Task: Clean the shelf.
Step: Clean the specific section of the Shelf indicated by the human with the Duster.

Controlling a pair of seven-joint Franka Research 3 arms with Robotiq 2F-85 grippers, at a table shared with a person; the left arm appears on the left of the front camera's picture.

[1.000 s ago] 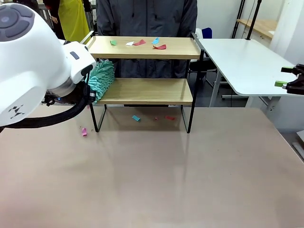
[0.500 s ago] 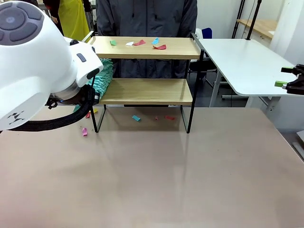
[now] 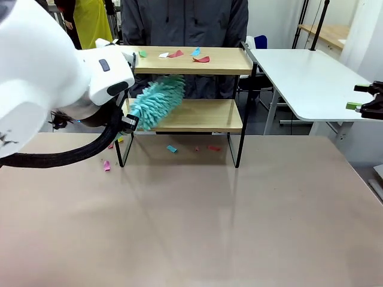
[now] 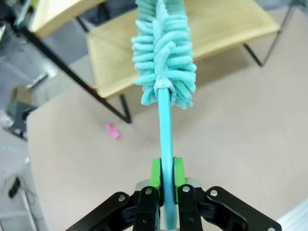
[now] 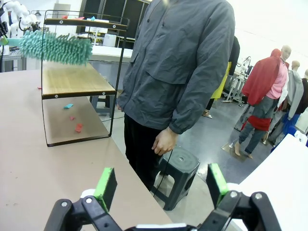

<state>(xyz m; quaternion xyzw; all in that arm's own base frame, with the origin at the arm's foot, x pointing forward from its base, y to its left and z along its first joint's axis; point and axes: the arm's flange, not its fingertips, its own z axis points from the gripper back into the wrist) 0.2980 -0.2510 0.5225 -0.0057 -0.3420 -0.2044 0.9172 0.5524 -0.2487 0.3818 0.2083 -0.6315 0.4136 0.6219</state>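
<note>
The shelf (image 3: 190,115) stands at the table's far side, two wooden boards on a black frame. Several coloured paper scraps (image 3: 202,58) lie on its top board. My left gripper (image 4: 164,174) is shut on the thin handle of a teal fluffy duster (image 4: 166,53). The duster (image 3: 157,101) slants up to the right over the left part of the lower board. In the right wrist view the shelf (image 5: 77,81) and duster (image 5: 55,48) show from the side. My right gripper (image 5: 161,185) is open, off at the table's right edge (image 3: 366,105).
A person in a grey jacket (image 3: 185,24) stands right behind the shelf. Scraps lie on the table under it: blue (image 3: 172,148), red (image 3: 213,147), and pink (image 3: 106,165) by the left leg. A white side table (image 3: 299,78) stands at the right.
My left arm rose and swung the duster from the shelf's left end to the right, so its head now reaches in over the lower board. The right gripper stayed still.
</note>
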